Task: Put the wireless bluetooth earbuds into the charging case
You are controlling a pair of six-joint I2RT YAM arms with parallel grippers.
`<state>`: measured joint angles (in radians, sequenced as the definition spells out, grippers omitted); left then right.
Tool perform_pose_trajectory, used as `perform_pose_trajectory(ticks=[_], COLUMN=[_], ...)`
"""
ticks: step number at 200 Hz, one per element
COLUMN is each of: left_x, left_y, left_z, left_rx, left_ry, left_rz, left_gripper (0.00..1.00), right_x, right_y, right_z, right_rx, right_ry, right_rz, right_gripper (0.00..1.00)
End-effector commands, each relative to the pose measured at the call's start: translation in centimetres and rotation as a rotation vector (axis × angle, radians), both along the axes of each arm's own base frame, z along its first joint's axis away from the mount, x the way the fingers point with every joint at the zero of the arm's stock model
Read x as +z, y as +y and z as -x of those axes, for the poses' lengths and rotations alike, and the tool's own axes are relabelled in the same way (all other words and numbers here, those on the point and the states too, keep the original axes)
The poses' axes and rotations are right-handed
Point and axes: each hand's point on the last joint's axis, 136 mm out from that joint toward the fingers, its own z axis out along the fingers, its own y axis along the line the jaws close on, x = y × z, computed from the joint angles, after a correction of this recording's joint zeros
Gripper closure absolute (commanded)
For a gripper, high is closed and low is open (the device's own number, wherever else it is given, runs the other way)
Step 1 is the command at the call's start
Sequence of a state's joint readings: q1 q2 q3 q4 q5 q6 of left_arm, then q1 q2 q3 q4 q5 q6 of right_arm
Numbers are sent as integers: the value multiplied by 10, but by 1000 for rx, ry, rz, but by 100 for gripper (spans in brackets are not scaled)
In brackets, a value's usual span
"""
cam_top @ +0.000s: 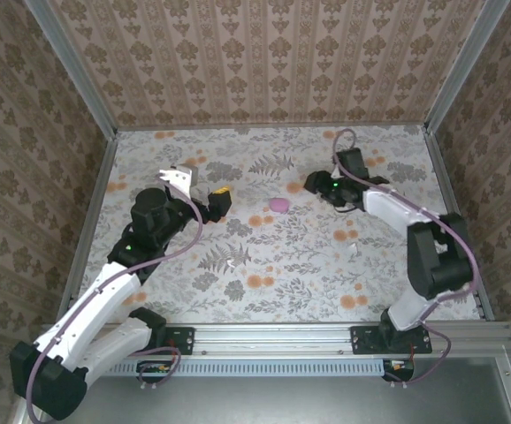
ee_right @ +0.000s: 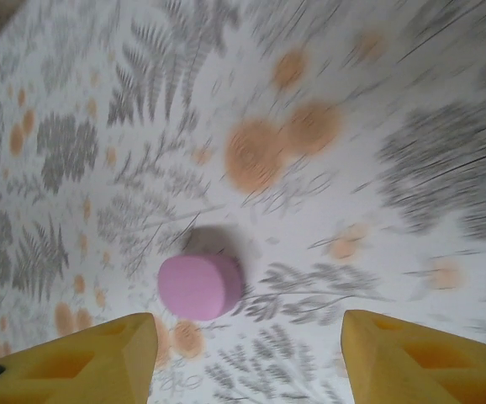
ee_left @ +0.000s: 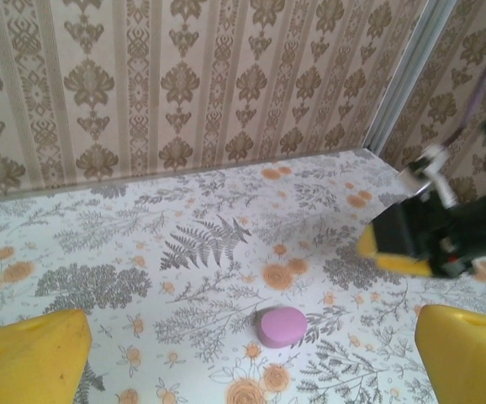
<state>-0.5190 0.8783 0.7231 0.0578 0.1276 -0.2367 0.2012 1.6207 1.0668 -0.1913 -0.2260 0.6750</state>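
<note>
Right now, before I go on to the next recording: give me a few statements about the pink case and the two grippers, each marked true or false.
1. The pink case lies on the floral table, touched by neither gripper. True.
2. The left gripper is shut on the case. False: its yellow fingers stand wide apart, and the case lies on the table ahead of them.
3. The right gripper is open, with the case lying just beyond the gap between its fingers. True.
4. The case rests against the back wall. False: it lies near the middle of the table, between the two grippers.
</note>
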Motion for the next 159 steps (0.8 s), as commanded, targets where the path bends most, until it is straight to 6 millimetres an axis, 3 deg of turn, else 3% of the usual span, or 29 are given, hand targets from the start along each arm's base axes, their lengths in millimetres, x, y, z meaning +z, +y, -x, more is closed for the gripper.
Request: perform_pose_trajectory(ticks=[1, 32, 72, 106, 159], left_x=[12, 11, 13, 18, 7], left_y=[-1, -3, -5, -7, -16], left_z=[0, -4, -5, -5, -5], left_rx=[-9, -17, -28, -37, -82], left_ry=[16, 12, 16, 14, 86], left_rz=[30, 35, 38, 48, 29], left_gripper=[0, 0, 0, 0, 0], right_x=[1, 8, -1, -11, -23], right_y=[-61, -116, -166, -177, -185], right_z=[13, 12, -1, -23, -49], right_rx=[-107, -199, -272, -245, -215], right_ry=[1, 27, 67, 107, 137], right_rz=[153, 119, 26, -33, -25], right_gripper=[37, 36, 37, 38, 38])
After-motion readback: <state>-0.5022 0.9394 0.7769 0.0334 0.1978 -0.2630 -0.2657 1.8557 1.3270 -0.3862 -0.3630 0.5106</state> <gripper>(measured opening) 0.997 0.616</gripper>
